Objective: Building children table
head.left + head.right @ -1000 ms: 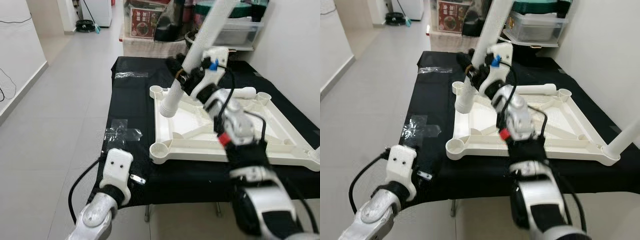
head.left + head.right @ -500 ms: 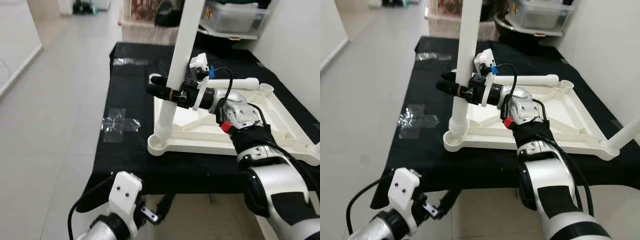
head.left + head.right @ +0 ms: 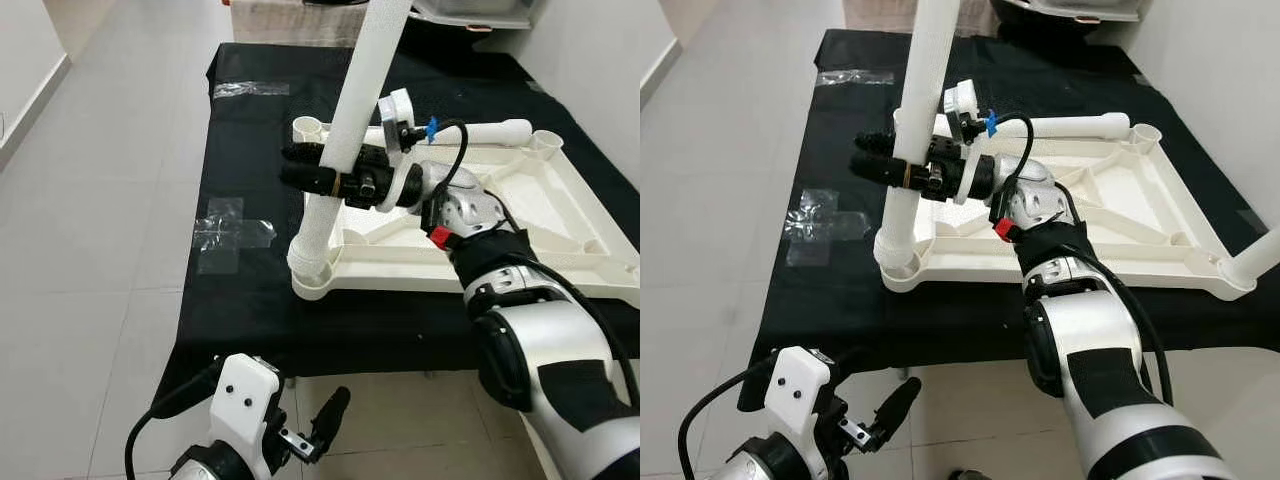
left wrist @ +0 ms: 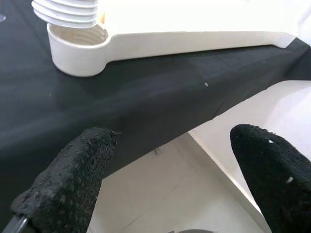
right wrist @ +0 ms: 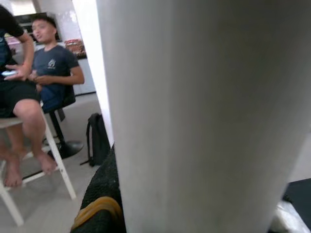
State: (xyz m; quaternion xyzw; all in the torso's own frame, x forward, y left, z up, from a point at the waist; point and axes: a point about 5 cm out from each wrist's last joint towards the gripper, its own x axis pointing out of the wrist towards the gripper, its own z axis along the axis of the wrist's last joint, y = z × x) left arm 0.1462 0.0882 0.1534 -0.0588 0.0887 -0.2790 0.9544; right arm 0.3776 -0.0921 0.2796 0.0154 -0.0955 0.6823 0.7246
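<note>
One white table leg clamped in right gripper, threaded end at near-left corner socket of upturned tabletop; left gripper spread wide below table edge.

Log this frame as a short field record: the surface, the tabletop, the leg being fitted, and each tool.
surface: black-covered table
tabletop: white, upside down, corner sockets facing up
leg: white tube, tilted, threaded end at the near-left corner socket
spare leg: lying at the tabletop's far edge
right tool: shut on the leg
left tool: open, low, before the table's near edge
</note>
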